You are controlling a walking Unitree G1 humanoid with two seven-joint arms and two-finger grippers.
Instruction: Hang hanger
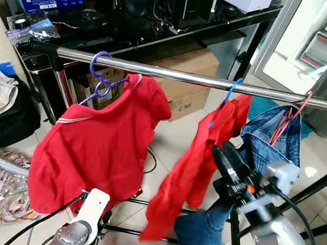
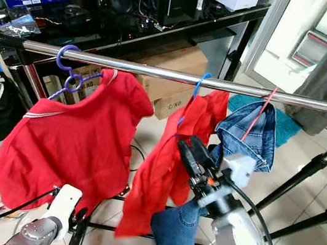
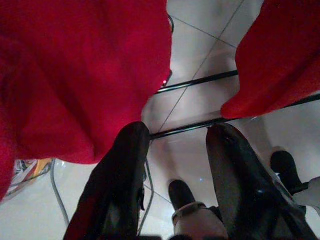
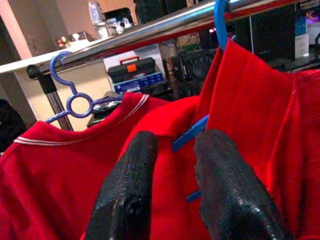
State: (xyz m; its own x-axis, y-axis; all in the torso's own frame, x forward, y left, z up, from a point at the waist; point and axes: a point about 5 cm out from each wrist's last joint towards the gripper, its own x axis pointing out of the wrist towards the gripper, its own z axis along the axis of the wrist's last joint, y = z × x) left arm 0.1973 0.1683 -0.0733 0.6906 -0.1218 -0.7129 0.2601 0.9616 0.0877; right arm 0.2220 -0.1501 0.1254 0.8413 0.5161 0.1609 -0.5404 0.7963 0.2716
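Your blue hanger (image 1: 234, 87) is hooked over the steel rail (image 1: 183, 76) roughly mid-span, carrying a red garment (image 1: 191, 164) that droops down bunched and lopsided. Your right gripper (image 1: 225, 157) sits just in front of that garment, close beside the cloth; from the wrist camera you can see both black fingers (image 4: 127, 195) with a narrow gap between them and nothing pinched in there, the blue plastic showing just past the tips. To the robot's left on the same rail you've got a purple hanger (image 1: 99, 70) holding a red shirt (image 1: 94, 149) with a white-trimmed collar, hanging fairly flat. On the other side of the blue one, a pair of jeans (image 1: 247, 185) hangs off a pink hanger (image 1: 295, 109). Your left gripper (image 3: 175, 165) is down low under the red shirt's hem, fingers spread fairly wide and empty, pointing at the tiled floor (image 3: 200, 45). Behind the rail there's a black table (image 1: 164, 42) stacked with gear and a cardboard box (image 1: 185, 82) underneath.
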